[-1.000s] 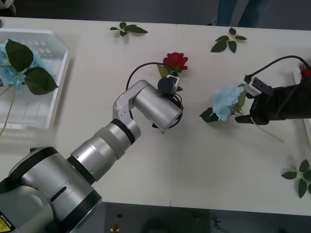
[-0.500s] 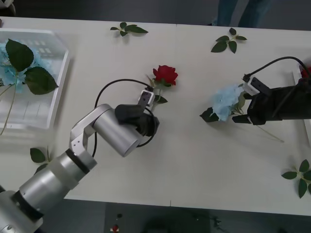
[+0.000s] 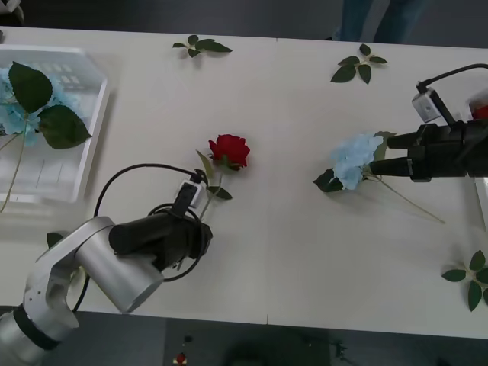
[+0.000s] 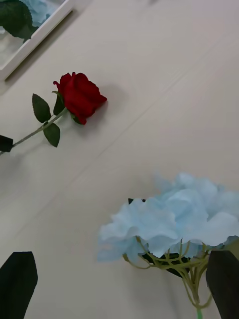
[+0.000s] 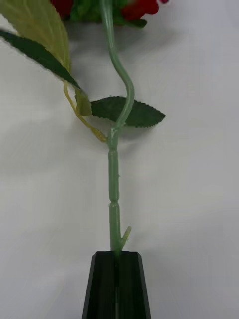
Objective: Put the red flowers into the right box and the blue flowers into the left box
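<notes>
Looking at your right desk edge: right box (image 3: 482,191) mostly cut off, pale rim visible. Left gripper (image 3: 200,225) clenched on red rose (image 3: 229,149) stem, near front edge, mid-desk. Right gripper (image 3: 381,154) spread wide, fingers flanking blue flower (image 3: 354,161) stem. Left box (image 3: 84,164) at left edge holds blue flower.

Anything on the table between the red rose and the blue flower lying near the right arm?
No: in the front view, bare white tabletop separates the deep-red artificial rose from the pale sky-blue fluffy flower cluster. The right wrist view agrees.
</notes>
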Robot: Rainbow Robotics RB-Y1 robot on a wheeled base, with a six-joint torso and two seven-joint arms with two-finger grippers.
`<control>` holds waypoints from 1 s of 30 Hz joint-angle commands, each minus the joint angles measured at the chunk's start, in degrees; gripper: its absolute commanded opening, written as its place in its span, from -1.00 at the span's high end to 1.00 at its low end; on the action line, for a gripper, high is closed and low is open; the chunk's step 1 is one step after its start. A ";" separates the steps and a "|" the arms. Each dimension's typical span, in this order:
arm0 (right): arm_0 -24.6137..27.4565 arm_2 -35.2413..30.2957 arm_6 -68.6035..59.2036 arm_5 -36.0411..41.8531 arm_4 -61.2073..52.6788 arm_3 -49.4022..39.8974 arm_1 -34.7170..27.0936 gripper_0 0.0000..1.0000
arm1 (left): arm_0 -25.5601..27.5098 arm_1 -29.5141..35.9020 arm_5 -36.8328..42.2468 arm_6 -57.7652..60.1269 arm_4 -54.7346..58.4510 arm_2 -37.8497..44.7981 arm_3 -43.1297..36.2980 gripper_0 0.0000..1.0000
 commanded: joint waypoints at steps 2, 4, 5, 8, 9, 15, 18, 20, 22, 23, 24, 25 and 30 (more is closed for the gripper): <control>-0.58 -0.13 -0.99 -2.89 9.34 0.21 -0.62 -1.00 | 0.35 1.25 -0.39 -2.78 -0.61 1.27 -3.94 -0.47; -0.58 -0.13 -0.99 -3.59 12.16 0.39 -0.01 -1.00 | 0.00 1.16 -0.48 -2.78 -0.79 1.44 -3.94 -0.69; -0.58 -0.13 -0.99 -4.03 13.74 0.65 0.43 -1.00 | -0.36 1.07 -0.48 -2.78 -0.88 1.44 -3.94 -0.78; -0.58 -0.04 -0.99 -5.08 17.78 1.97 1.93 -1.00 | -1.67 0.72 -0.48 -2.61 -0.96 1.88 -3.85 -0.89; -0.58 -0.04 -0.99 -5.17 19.10 2.59 2.63 -1.00 | -2.47 0.45 -0.39 -2.52 -0.79 2.14 -3.77 -0.90; -0.58 0.05 -0.99 -5.88 26.92 6.28 6.67 -1.00 | -8.62 -2.27 0.40 -1.82 0.53 2.32 0.28 -0.95; -0.58 0.05 -0.99 -6.14 29.82 7.86 8.43 -1.00 | -12.31 -4.82 0.49 -1.64 2.02 2.32 4.76 -0.96; -0.58 0.05 -0.99 -6.23 31.23 8.74 9.31 -1.00 | -14.42 -6.23 0.49 -1.47 2.11 2.32 7.48 -0.95; -0.58 0.05 -0.99 -6.93 33.25 9.79 10.63 -1.00 | -16.97 -8.16 0.49 -1.29 2.11 2.32 11.35 -0.95; -0.58 0.05 -0.99 -7.11 33.60 10.06 10.89 -1.00 | -17.49 -8.60 0.49 -1.29 2.11 2.32 12.23 -0.96; -0.58 0.05 -0.99 -7.37 34.22 10.59 11.42 -1.00 | -18.64 -9.39 0.49 -1.20 2.02 2.32 14.08 -0.95; -0.58 0.05 -0.99 -7.63 34.57 11.02 11.77 -1.00 | -19.69 -10.27 0.49 -1.20 1.94 2.32 15.83 -0.95; -0.67 1.37 -0.99 -9.66 34.74 12.26 12.65 0.02 | -23.12 -13.26 0.49 -1.20 1.23 2.32 21.11 -0.95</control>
